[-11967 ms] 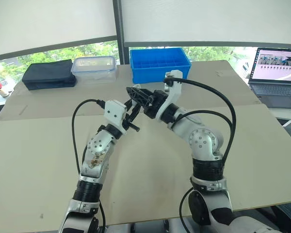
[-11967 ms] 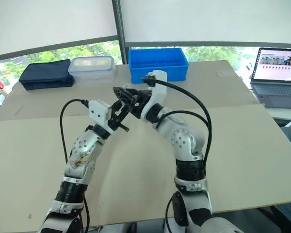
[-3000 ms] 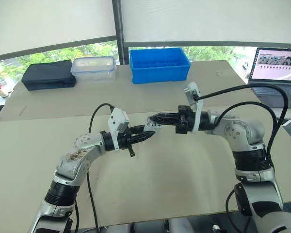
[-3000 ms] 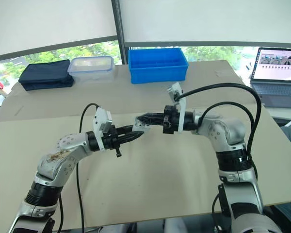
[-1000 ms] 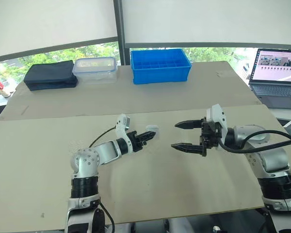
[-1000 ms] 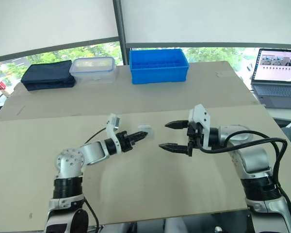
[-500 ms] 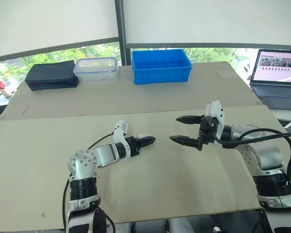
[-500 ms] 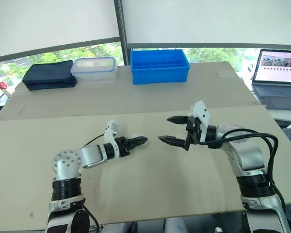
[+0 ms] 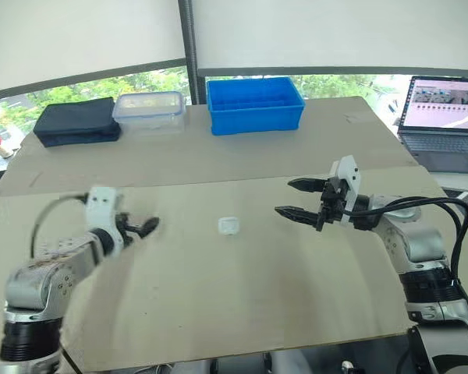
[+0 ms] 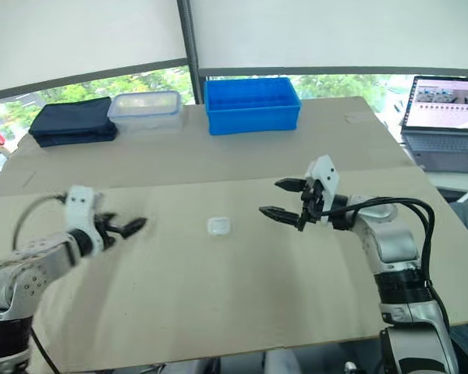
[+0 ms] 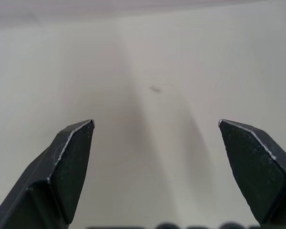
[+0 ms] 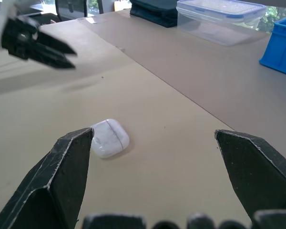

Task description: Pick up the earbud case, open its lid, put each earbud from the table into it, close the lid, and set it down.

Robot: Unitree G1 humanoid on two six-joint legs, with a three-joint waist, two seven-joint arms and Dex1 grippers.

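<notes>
Earbud case (image 9: pixel 228 225) lies lid-down-shut on the tabletop (image 9: pixel 242 296), between the two hands, touching neither. Left hand (image 11: pixel 156 123) spread open, empty. Right hand (image 9: pixel 283 197) open too, pointed toward the case. Case looks light, hard, glossy, rounded, so probably slippery. Best pinched across its flat sides, below the lid seam.

Setting: office-type lab or test room.

Evidence:
- Wide table (image 9: pixel 242 312) covered in plain beige board, with a seam running across the middle.
- Open laptop (image 9: pixel 441 117) at the right edge, its screen showing a row of small pictures.
- Blue compartment bin (image 9: pixel 253 105), clear lidded box (image 9: pixel 150 109) and dark pouch (image 9: pixel 76 121) in a line along the far edge, upper frame.
- White roller blinds (image 9: pixel 86 39) across the top, drawn partway down over windows, with trees outside.
</notes>
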